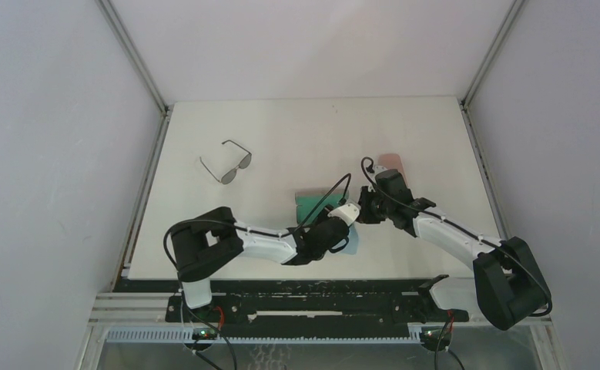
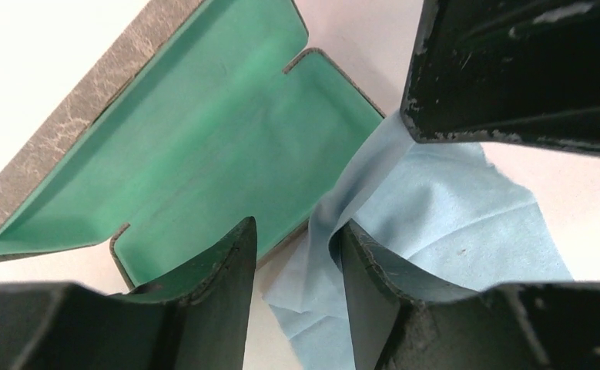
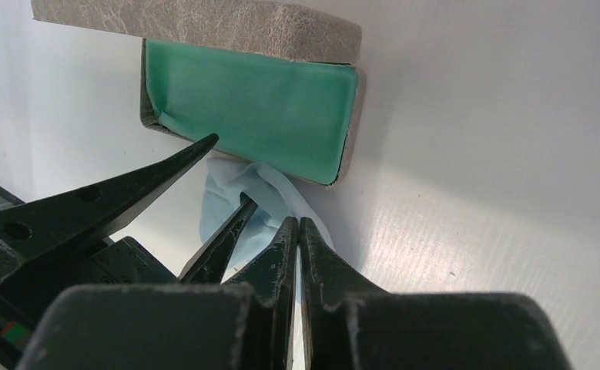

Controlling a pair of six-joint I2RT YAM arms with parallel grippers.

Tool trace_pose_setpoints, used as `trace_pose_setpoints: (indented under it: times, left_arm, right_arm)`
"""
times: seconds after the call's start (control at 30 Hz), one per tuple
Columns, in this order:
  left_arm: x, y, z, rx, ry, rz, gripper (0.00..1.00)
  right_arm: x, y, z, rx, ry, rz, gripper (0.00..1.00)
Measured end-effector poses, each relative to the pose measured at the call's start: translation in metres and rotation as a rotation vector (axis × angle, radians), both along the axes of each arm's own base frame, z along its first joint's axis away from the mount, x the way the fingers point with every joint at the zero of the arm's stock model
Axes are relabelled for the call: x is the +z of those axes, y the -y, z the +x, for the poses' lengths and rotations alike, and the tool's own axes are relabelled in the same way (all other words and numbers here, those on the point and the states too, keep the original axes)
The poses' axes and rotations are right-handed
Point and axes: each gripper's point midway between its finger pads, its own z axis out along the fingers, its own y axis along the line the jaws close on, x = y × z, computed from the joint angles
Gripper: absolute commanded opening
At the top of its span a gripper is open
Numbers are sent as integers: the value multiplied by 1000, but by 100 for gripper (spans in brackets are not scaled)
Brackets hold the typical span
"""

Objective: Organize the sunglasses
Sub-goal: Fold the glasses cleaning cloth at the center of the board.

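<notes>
- right tool (image 3: 300,223) is pinched pretty much closed on a corner of the light blue cloth (image 2: 450,208); that edge is pulled up off the counter (image 1: 320,131)
- left tool (image 2: 296,228) is partway open, with a raised fold of the cloth between its fingers; the open grey case (image 2: 227,131) with green lining is right beside it
- sunglasses (image 1: 227,163) lie unfolded at the far left of the counter, well apart from both tools

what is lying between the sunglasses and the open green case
Nothing lies on the table between the sunglasses and the open case. At the case's right side, though, the blue cloth bunches up, seemingly pinched by the right pincer, with the open left pincer straddling it.
</notes>
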Motion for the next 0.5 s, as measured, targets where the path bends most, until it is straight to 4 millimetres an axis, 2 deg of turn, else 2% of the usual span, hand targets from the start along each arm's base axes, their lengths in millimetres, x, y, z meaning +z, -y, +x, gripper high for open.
trace_pose_setpoints:
  times: [0.5]
  left_arm:
    - [-5, -15, -11, 13, -39, -29, 46]
  right_arm:
    - [-2, 2, 0, -4, -4, -2, 0]
